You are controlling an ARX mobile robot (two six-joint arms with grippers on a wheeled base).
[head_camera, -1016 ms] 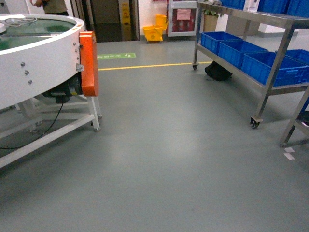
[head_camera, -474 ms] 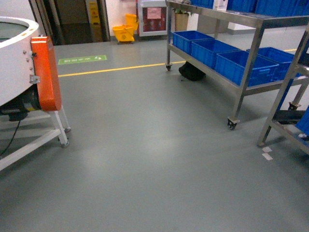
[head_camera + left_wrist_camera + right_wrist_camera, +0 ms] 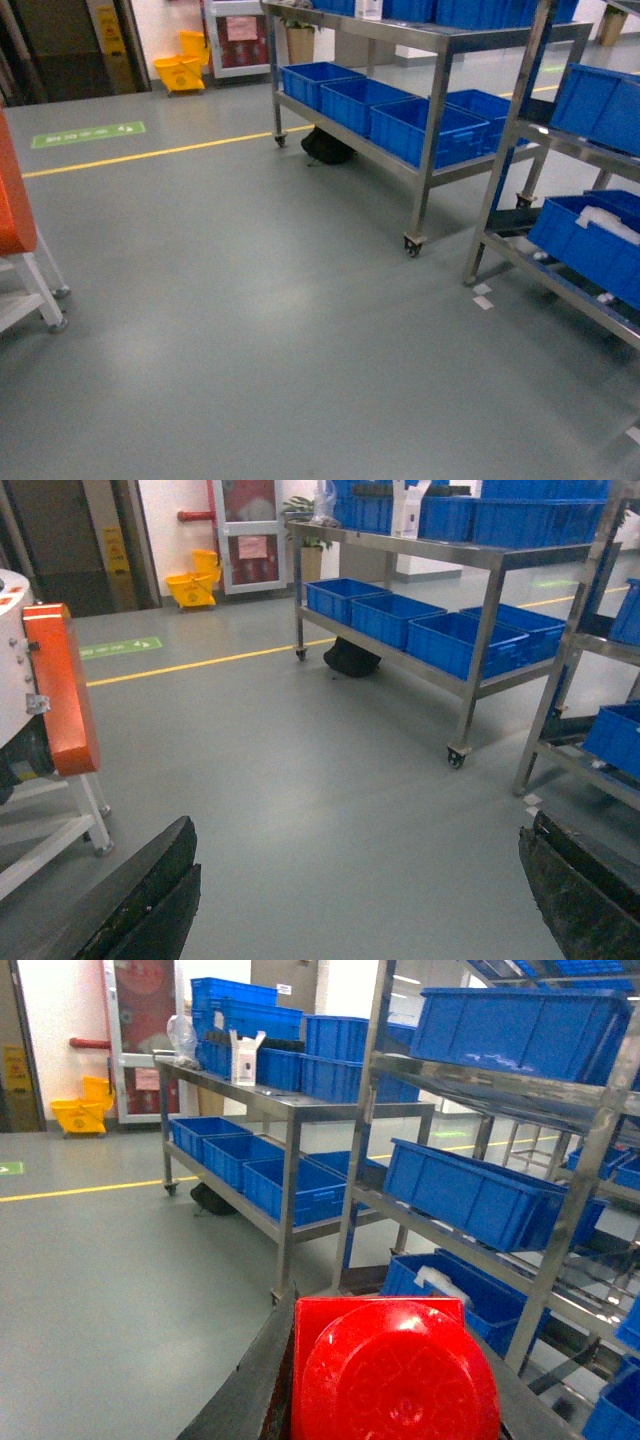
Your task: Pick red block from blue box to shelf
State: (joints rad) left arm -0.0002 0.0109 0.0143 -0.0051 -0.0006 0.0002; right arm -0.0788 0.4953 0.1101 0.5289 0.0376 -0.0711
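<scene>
In the right wrist view the red block (image 3: 395, 1375) fills the bottom middle, its round stud facing the camera. My right gripper (image 3: 385, 1360) is shut on it, a dark finger along each side. The steel shelf (image 3: 600, 1150) rises just ahead and to the right of the block, and shows in the head view as a rack (image 3: 510, 150) at the right. My left gripper (image 3: 358, 830) is open over bare floor, with nothing between its fingers (image 3: 150, 880). The blue box is out of view. Neither gripper appears in the head view.
A second wheeled steel rack (image 3: 432, 130) with dark blue crates (image 3: 425, 128) stands behind the near one. A black bag (image 3: 325, 147) lies under it. An orange-guarded white machine (image 3: 15, 210) on a castered frame sits at the left edge. A yellow floor line (image 3: 150, 152) crosses the grey floor.
The head view has swung to the right: the white round machine has slid almost out at the left, and the steel racks have come toward the middle and nearer.
</scene>
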